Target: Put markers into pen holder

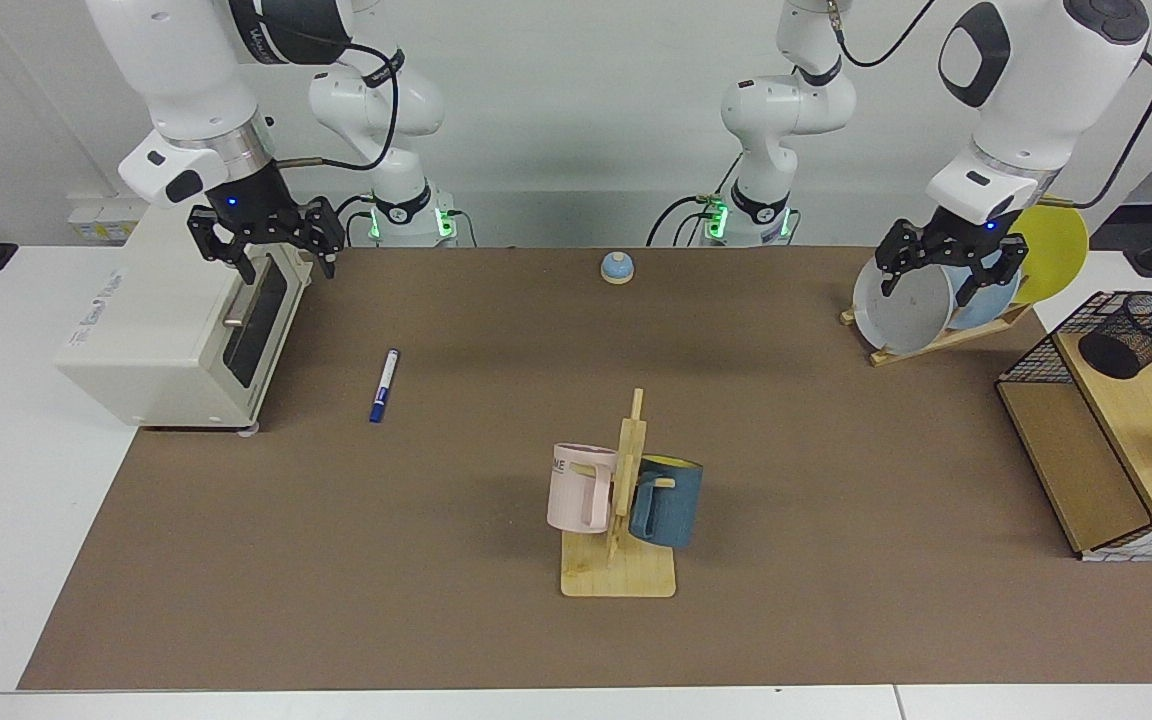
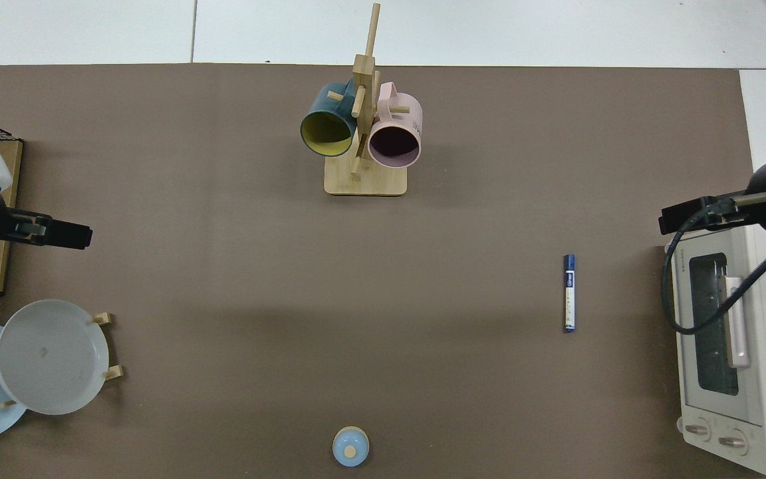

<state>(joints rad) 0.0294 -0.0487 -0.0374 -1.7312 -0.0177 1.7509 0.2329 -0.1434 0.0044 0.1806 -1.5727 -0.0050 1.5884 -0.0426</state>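
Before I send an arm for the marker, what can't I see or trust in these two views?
- Pen holder: seen only in the facing view, standing upright in the wire basket; the top view's edge cuts it off.
- Marker: its printed label is too small to read in either view.
- Left gripper: in the top view the arm covers its fingers.
- Right gripper: in the top view it is partly cut off, above the toaster oven.

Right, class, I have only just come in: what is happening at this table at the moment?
Nothing is being handled yet. The marker lies flat on the brown mat beside the toaster oven, untouched. The right pincer hangs open above the oven, the arm nearer the marker. The left pincer hangs open in front of the plate rack. The pen holder stands upright on a wooden shelf inside the wire basket.
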